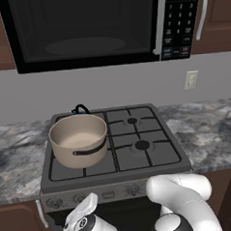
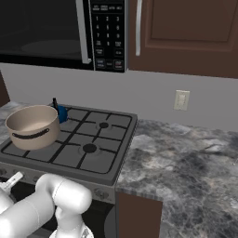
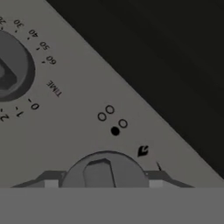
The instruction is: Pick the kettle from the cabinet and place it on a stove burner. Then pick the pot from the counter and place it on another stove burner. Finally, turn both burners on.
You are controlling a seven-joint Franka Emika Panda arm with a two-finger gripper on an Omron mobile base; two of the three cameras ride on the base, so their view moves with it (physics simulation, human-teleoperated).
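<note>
Tool state cannot be told. A round grey knob [image 3: 105,170] is seen right in front of it, with a timer dial [image 3: 11,68] further along the panel. The big tan pot [image 1: 79,139] is set on the stove [image 1: 154,156], at its front left. The small blue kettle [image 1: 80,110] is seen just behind the pot. The grey countertop [image 2: 186,158] is spread beside the stove.
</note>
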